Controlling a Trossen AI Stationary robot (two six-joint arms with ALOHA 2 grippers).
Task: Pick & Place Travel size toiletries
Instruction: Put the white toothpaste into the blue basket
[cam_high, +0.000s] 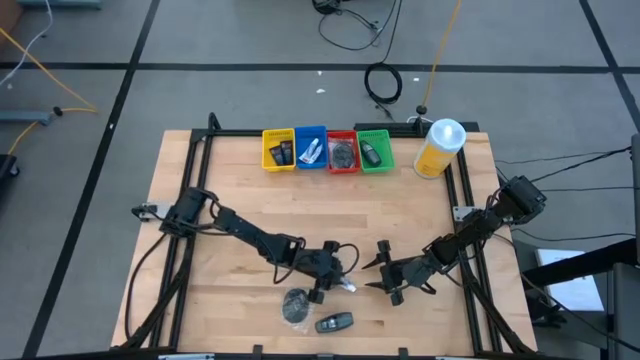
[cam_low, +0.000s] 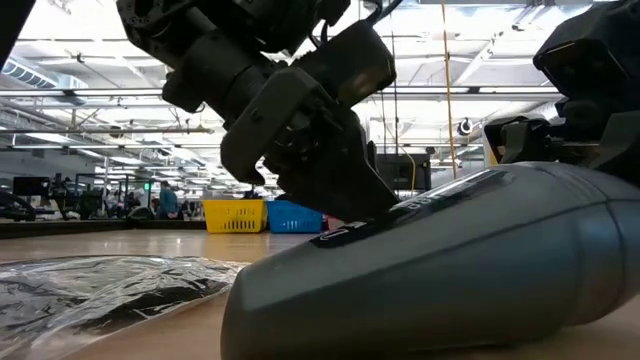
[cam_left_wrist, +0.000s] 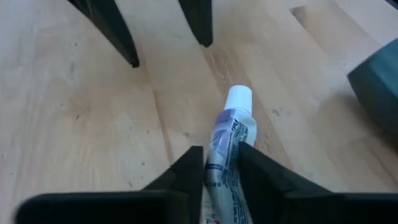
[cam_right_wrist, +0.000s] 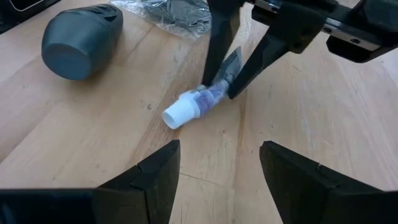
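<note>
A small silvery toothpaste tube (cam_left_wrist: 229, 134) with a white cap (cam_right_wrist: 179, 114) lies near the table's near edge, between the two grippers. My left gripper (cam_left_wrist: 222, 168) is shut on it. My right gripper (cam_right_wrist: 217, 168) is open, just to the right of the tube and facing its cap, touching nothing. A dark grey oblong bottle (cam_high: 334, 322) lies on its side by the near edge. A clear-wrapped grey disc (cam_high: 296, 305) lies flat to its left. Both sit close to the left gripper (cam_high: 343, 283). My left gripper pinches the tube between its two fingers around the middle of its body, with the fingers (cam_right_wrist: 214, 50) slanting down from above. The cap points away from the gripper toward the right gripper. The cap end is low at the table; whether it rests there I cannot tell.
Yellow (cam_high: 278, 150), blue (cam_high: 310, 148), red (cam_high: 342, 150) and green (cam_high: 374, 150) trays stand in a row at the far edge, each with items inside. A big yellow white-capped bottle (cam_high: 438, 148) stands to their right. Bare wood lies between the trays and the grippers.
</note>
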